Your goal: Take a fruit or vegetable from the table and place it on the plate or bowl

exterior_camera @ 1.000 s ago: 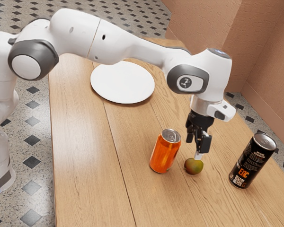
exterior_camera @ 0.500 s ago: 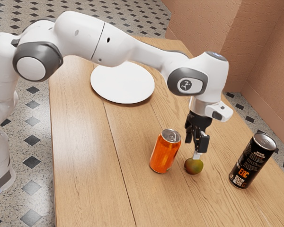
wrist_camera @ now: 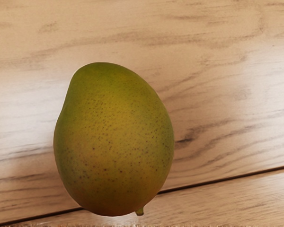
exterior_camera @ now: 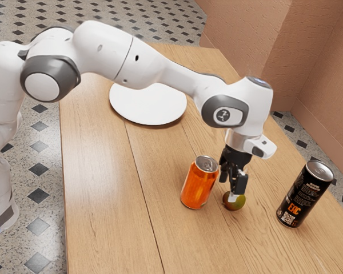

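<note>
The table [exterior_camera: 103, 200] is pale wood with a clear grain and a soft satin sheen, its planks parted by thin dark seams. The mango [wrist_camera: 113, 142] has smooth, faintly waxy green-yellow skin, finely speckled with dark pores. The orange drink can [exterior_camera: 199, 184] and the black drink can [exterior_camera: 304, 194] are glossy metal with silvery tops. The plate [exterior_camera: 147, 100] is plain matt white. The arm [exterior_camera: 160, 63] wears smooth, shiny white plastic shells with matt grey joint caps; the gripper [exterior_camera: 235, 194] is matt black.
</note>
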Motion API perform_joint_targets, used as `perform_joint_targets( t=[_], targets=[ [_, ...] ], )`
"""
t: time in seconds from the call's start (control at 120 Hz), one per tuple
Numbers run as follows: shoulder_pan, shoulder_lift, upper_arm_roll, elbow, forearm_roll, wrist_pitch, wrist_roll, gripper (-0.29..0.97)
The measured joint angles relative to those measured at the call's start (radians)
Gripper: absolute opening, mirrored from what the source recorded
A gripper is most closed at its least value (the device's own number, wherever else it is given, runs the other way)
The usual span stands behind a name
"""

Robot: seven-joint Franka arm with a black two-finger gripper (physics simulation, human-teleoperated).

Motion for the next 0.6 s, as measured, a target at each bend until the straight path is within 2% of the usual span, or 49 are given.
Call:
perform_joint_targets(
  t=[0.6],
  targets=[
    [-0.001,0.018,-0.008,-0.011,-0.003,0.084,0.015,0.68]
  ],
)
